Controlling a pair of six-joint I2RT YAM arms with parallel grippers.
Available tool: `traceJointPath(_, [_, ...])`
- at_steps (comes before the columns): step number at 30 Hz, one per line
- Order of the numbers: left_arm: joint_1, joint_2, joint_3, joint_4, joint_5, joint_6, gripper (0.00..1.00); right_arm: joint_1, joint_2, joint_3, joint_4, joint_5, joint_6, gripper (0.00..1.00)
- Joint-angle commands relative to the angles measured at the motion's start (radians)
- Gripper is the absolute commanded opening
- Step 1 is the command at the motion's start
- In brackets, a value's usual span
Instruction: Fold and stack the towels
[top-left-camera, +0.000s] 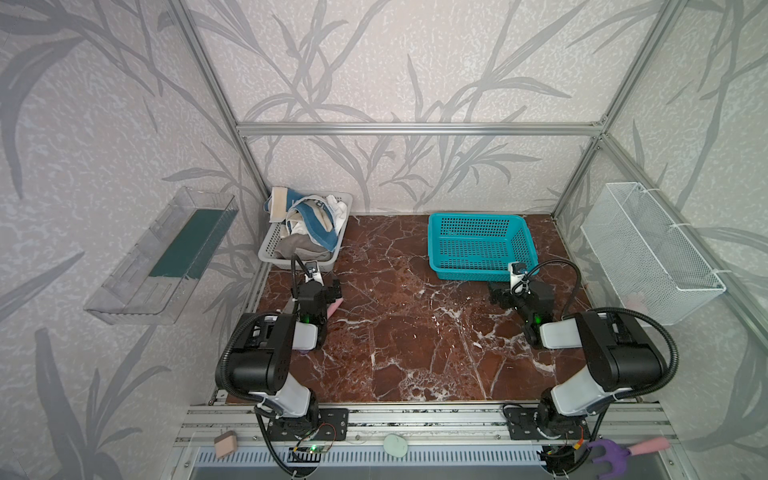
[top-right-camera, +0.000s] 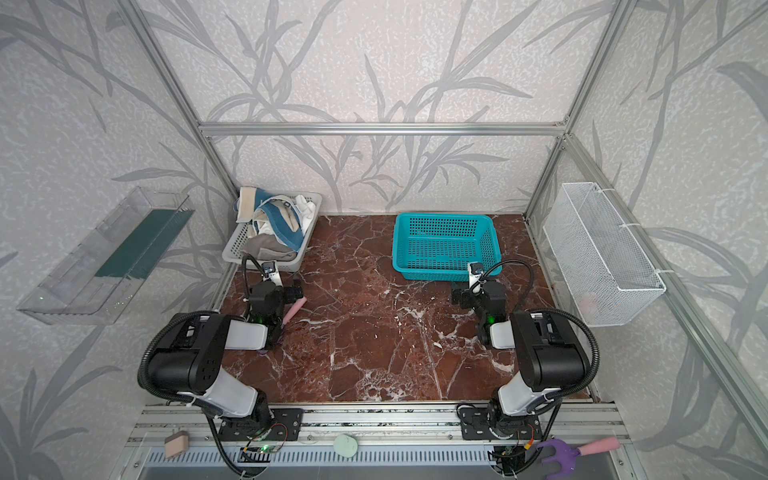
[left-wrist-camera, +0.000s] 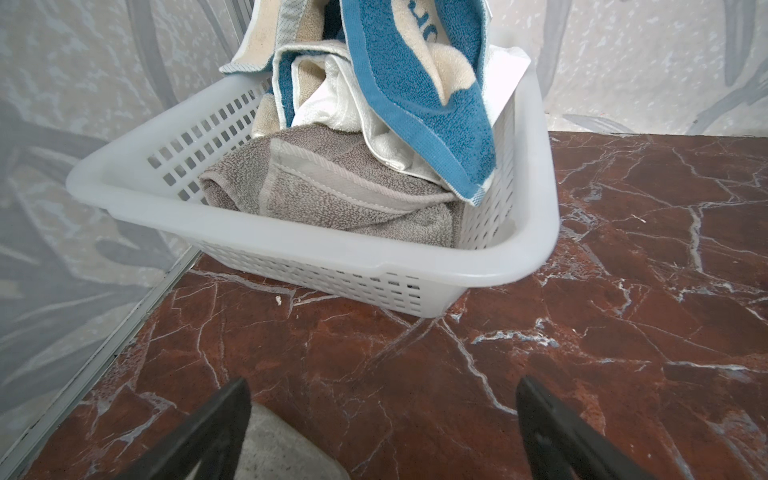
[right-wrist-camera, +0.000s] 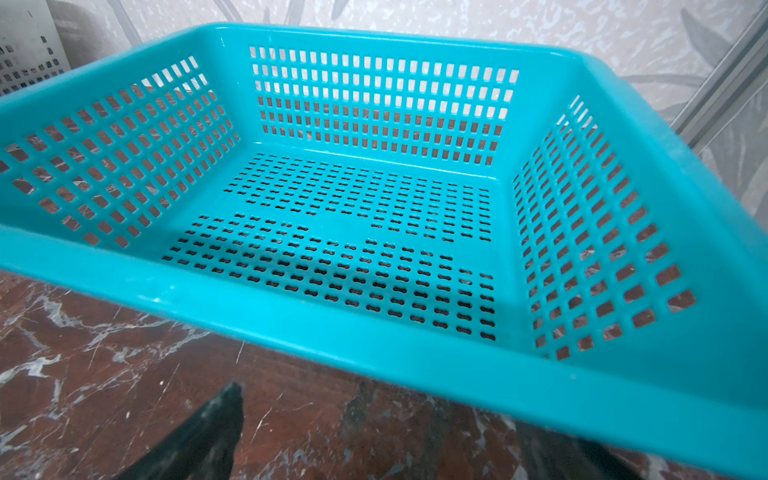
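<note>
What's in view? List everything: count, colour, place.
Blue-and-cream terry towel: one, blue-and-cream, atop the heap.
White terry towel: one, white, beneath it.
Grey terry towel: one, grey, heap's bottom.
White slotted plastic basket: one, white, table's back left, holding towels.
Teal slotted plastic basket: one, teal, back right, empty.
White wire-mesh basket: one, white, right wall.
Clear plastic tray: one, transparent, left wall.
Marble table top: one, red-brown, centre.
Plastic fork tool: one, purple-pink, front rail.
Left hand: one, black, open, facing white basket.
Right hand: one, black, open, facing teal basket.

2 arms (top-left-camera: 257, 357) (top-left-camera: 615, 353) bent, L gripper (left-wrist-camera: 382, 382) jaws wide, R gripper (right-wrist-camera: 386, 415) same, both empty
</note>
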Motion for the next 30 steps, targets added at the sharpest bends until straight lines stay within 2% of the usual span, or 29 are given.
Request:
traceJointPath(1, [0.017,-0.012,0.014,-0.020,0.024,-0.007,0.99,0.004,-0.016,0.019,0.010,-0.004,-0.013,0.99])
traceJointPath(7, [0.016,-0.012,0.010,-0.010,0.018,-0.006,0.99,0.004,-0.016,0.019,0.010,-0.004,-0.012,0.99])
traceJointPath(10, [0.005,-0.066,-0.020,0.011,-0.046,-0.013,0.99,0.002,-0.016,0.020,0.006,-0.001,-0.009,0.99])
traceJointPath(15, [0.004,-0.281,0.078,-0.333,-0.097,-0.047,0.99,0.002,-0.066,-0.012,0.035,0.032,0.003,0.99])
traceJointPath(17, [0.004,-0.329,0.149,-0.456,-0.115,-0.108,0.99,0.002,-0.180,0.008,-0.094,0.049,0.006,0.99])
traceJointPath(19, [0.004,-0.363,0.247,-0.620,-0.111,-0.155,0.99,0.003,-0.309,0.071,-0.338,0.070,0.033,0.99])
traceJointPath(23, [0.011,-0.305,0.490,-0.893,-0.076,-0.198,0.99,0.004,-0.460,0.252,-0.732,0.117,0.144,0.99])
traceJointPath(24, [0.013,-0.261,0.563,-0.945,-0.015,-0.185,0.99,0.004,-0.463,0.308,-0.802,0.085,0.163,1.00])
traceJointPath(27, [0.014,-0.090,0.817,-1.156,0.219,-0.119,0.99,0.031,-0.410,0.440,-0.954,-0.029,0.190,0.86])
traceJointPath(28, [0.014,-0.020,0.908,-1.232,0.250,-0.128,0.99,0.059,-0.386,0.485,-0.999,-0.030,0.197,0.83])
traceJointPath(30, [0.014,0.089,1.037,-1.300,0.214,-0.185,0.99,0.133,-0.337,0.560,-1.056,-0.008,0.195,0.82])
